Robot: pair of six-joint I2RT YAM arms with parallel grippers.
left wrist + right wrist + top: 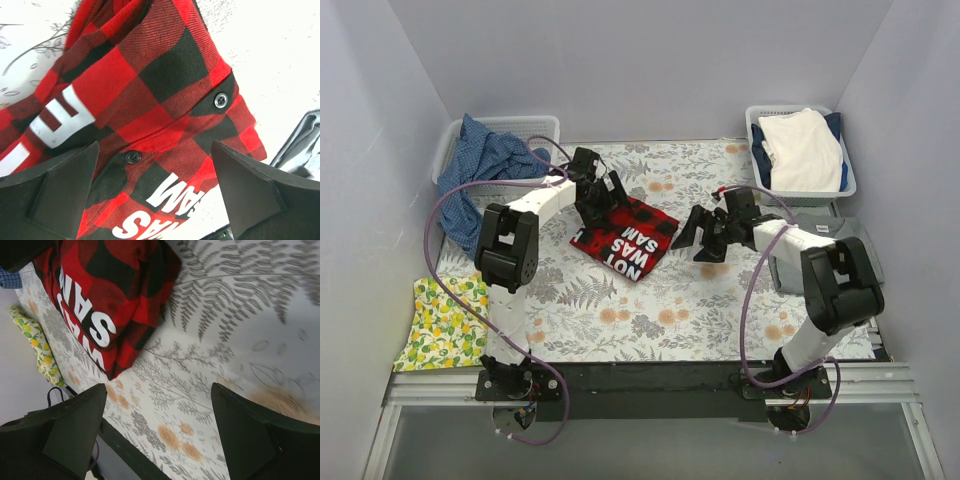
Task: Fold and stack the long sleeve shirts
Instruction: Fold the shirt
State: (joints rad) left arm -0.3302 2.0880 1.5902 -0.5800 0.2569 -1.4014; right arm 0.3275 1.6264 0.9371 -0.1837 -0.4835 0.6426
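Observation:
The red-and-black plaid shirt [626,236] lies folded in the middle of the table, its white lettering facing up. My left gripper [603,205] hovers over its far left edge, open and empty. In the left wrist view the shirt [150,95] fills the frame between the open fingers of that gripper [155,200], with two black buttons showing. My right gripper [698,240] is open and empty just right of the shirt. In the right wrist view it [157,435] hangs over bare tablecloth, with the shirt [110,295] ahead of it. A grey shirt [825,238] lies folded at the right, partly under my right arm.
A white basket [802,190] at the back right holds cream-white and navy cloth. A basket [520,126] at the back left holds a blue patterned cloth [480,170] that spills out. A lemon-print cloth [442,322] hangs at the front left edge. The tablecloth [650,310] has a leaf print.

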